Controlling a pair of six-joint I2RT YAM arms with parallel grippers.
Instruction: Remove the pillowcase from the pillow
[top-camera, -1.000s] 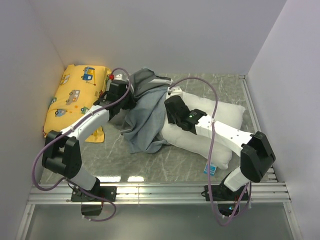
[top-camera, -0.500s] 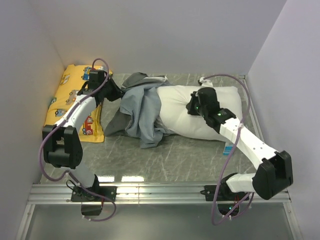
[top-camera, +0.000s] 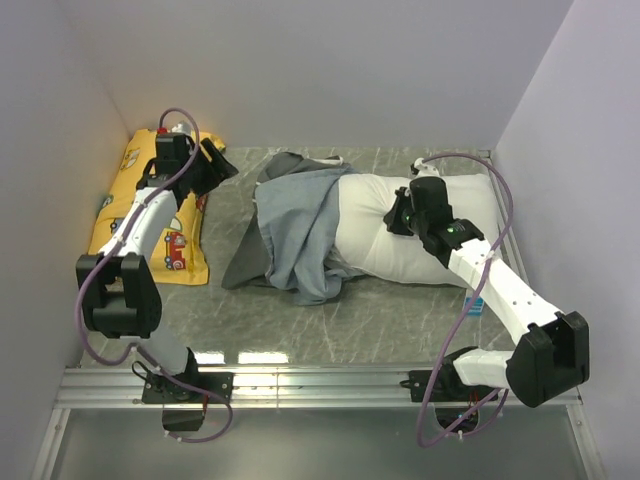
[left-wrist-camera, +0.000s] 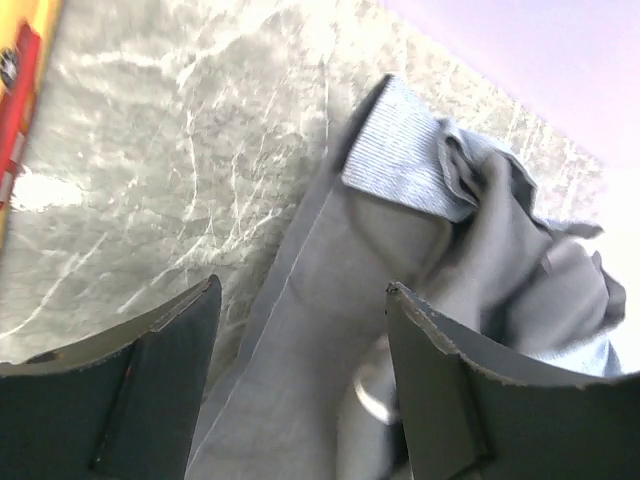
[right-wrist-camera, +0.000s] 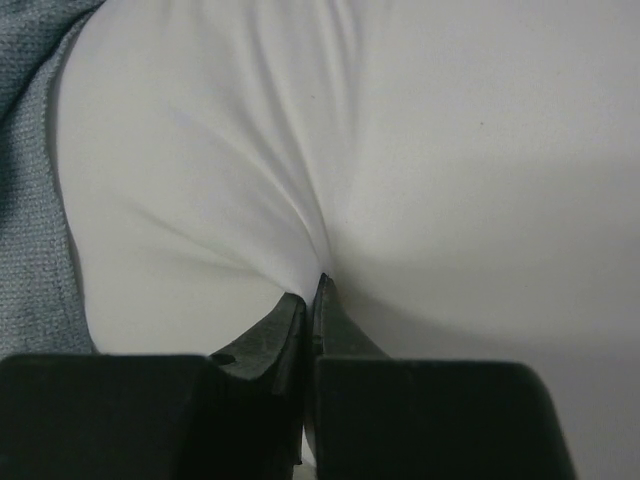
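Pillowcase (top-camera: 300, 230): one; pillow (top-camera: 368, 242): one

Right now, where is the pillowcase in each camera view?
Top external: centre, the pillowcase bunched over one end of the white pillow.
Left wrist: the pillowcase fills the lower middle and right.
Right wrist: grey strip along the left edge.
Shared landmark: the pillow, pinched by the right gripper.

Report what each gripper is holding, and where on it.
Right gripper: jaws shut on a pinched fold of the pillow's bare white surface. Left gripper: jaws open above the pillowcase, holding nothing.
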